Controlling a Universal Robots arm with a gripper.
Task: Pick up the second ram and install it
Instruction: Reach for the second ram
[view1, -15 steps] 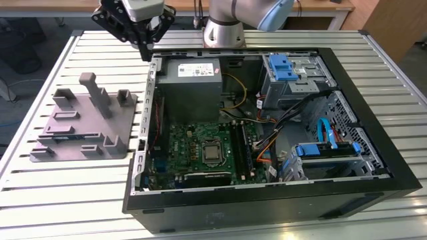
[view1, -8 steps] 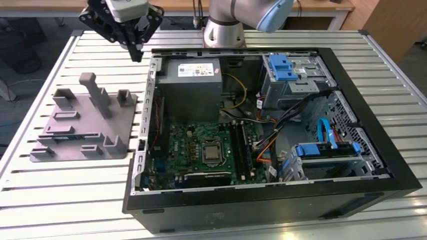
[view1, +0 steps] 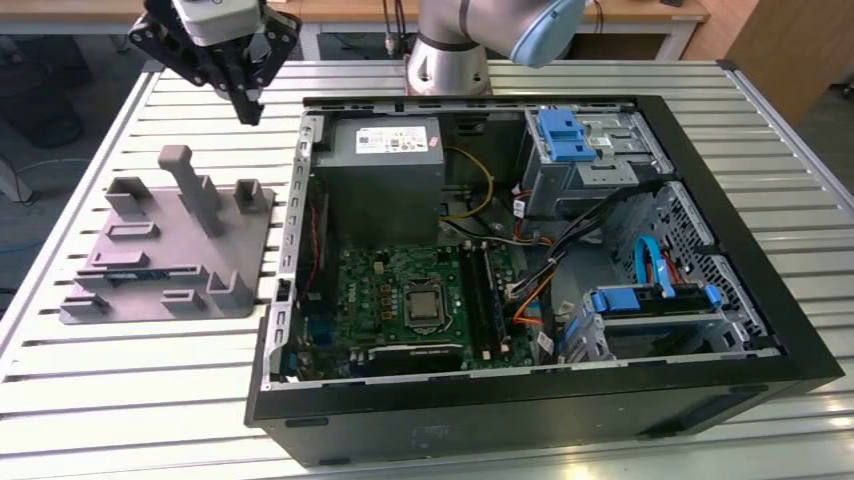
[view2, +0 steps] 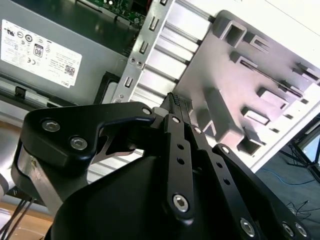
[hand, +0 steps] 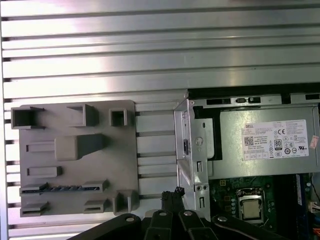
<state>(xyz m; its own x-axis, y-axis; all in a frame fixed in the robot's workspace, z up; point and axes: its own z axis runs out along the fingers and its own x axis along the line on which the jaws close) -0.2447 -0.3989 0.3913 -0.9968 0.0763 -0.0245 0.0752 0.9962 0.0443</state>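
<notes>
Black gripper (view1: 248, 114) hangs above the slatted metal table (view1: 134, 400), fingers pointing down. In both wrist views (view2: 173, 100) (hand: 172, 193) the two fingers are drawn fully together at the tips, with nothing clamped between them.

Position: in the exterior view the gripper sits high at that view's left. It is above the bare table strip between the far edge of the grey plastic holder (view1: 224, 262) and the rear corner of the open computer case (view1: 534, 400). It touches neither.

Second ram (hand: 62, 188): seated on edge in one of the long low slots of the holder, seen in the first wrist view as a thin dark strip along that slot. It is well apart from the gripper and untouched. The holder lies flat on the table, just beside the case wall.

Case lies on its side, open face up. The grey power-supply box (view1: 384, 165) is at the corner nearest the gripper. The green motherboard (view1: 380, 290) is past it, with the processor socket (view1: 424, 306) near its middle.
</notes>
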